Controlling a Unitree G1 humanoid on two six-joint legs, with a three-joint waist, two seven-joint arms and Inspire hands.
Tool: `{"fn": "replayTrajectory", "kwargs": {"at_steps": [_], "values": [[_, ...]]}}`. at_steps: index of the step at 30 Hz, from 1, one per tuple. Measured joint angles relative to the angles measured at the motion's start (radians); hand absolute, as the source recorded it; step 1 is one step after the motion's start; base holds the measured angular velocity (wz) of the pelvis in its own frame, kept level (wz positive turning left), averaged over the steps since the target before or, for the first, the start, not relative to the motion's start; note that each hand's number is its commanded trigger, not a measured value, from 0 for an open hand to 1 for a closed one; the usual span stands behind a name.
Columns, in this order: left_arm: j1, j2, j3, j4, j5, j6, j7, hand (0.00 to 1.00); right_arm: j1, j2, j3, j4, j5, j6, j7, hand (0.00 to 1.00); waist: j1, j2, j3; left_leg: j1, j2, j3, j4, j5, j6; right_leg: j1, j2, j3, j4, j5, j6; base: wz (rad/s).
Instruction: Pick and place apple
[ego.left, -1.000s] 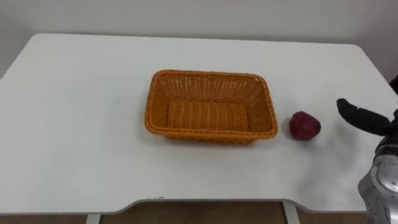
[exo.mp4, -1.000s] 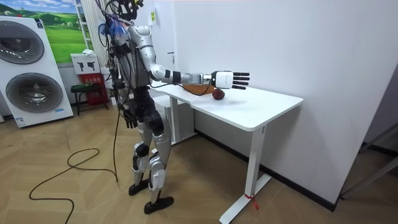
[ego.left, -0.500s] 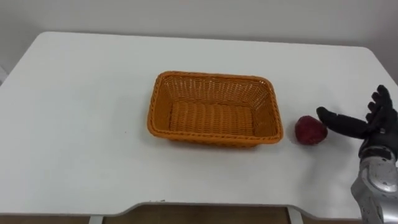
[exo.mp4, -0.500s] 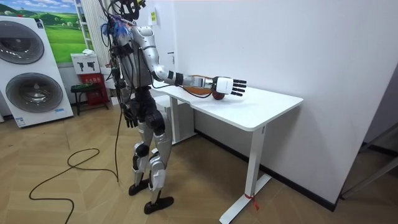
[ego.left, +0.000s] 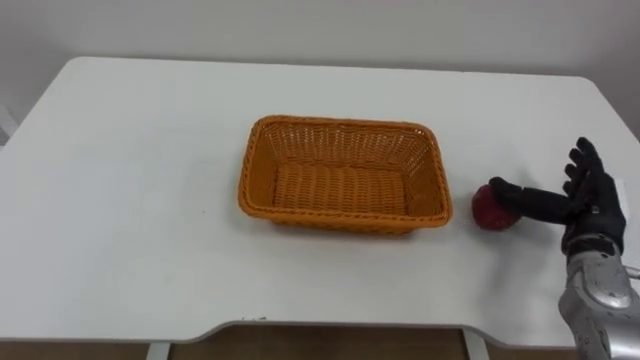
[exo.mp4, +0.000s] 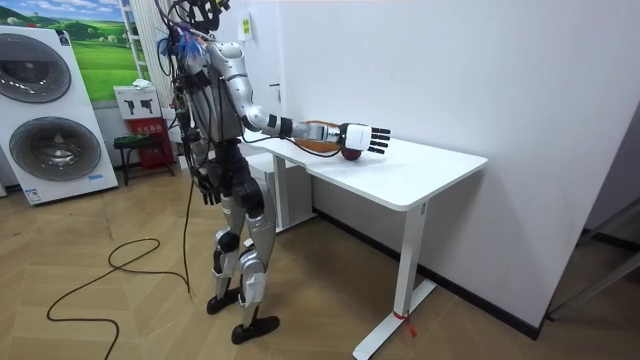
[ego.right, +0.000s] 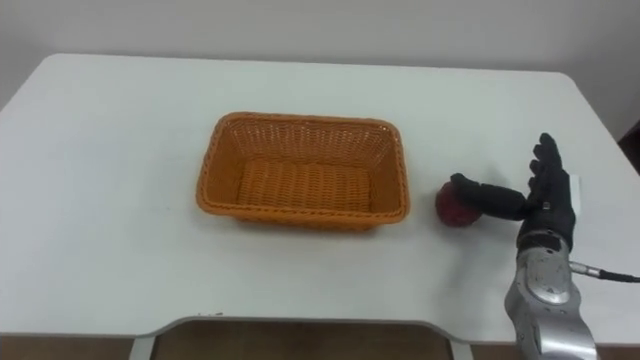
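Your right hand (ego.left: 588, 200) is spread wide, fingers straight, thumb lying across the top of the red apple (ego.left: 488, 214). The apple sits near the white table's (ego.left: 130, 200) right edge, just beside the orange wicker basket (ego.left: 340, 148). Your left hand (exo.mp4: 208, 188) hangs at the hip.

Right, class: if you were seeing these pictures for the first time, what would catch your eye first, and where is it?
The orange woven basket in the middle of the white table stands out most, and it is empty. To its right lies a dark red apple, with the right robot hand open beside it, thumb reaching over the apple.
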Motion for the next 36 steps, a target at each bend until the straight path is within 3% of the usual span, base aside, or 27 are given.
{"fn": "replayTrajectory", "kwargs": {"at_steps": [20, 30, 36], "values": [[-0.014, 0.000, 0.000, 0.038, 0.020, -0.001, 0.003, 0.00, 0.001, 0.004, 0.009, -0.059, -0.128, -0.009, -0.050, 0.00, 0.012, 0.000, -0.0047, 0.002, 0.000, -0.001, 0.001, 0.000, 0.000, 0.007, 0.000, -0.001, -0.001, 0.000, 0.000, 0.00], [-0.016, 0.000, 0.000, 0.049, 0.019, 0.004, 0.001, 0.00, 0.002, 0.004, 0.021, -0.063, -0.157, -0.009, -0.012, 0.00, 0.012, -0.002, -0.0041, 0.000, -0.001, -0.002, 0.003, 0.000, 0.000, 0.007, -0.001, -0.002, -0.001, 0.000, 0.000, 0.00], [-0.017, -0.001, -0.015, 0.049, 0.019, 0.003, 0.001, 0.00, 0.023, 0.004, 0.082, -0.063, -0.197, -0.009, 0.022, 0.00, 0.012, 0.000, -0.0036, -0.001, -0.001, -0.003, 0.003, 0.000, 0.000, 0.007, -0.001, -0.002, -0.003, 0.000, 0.000, 0.00]]}}
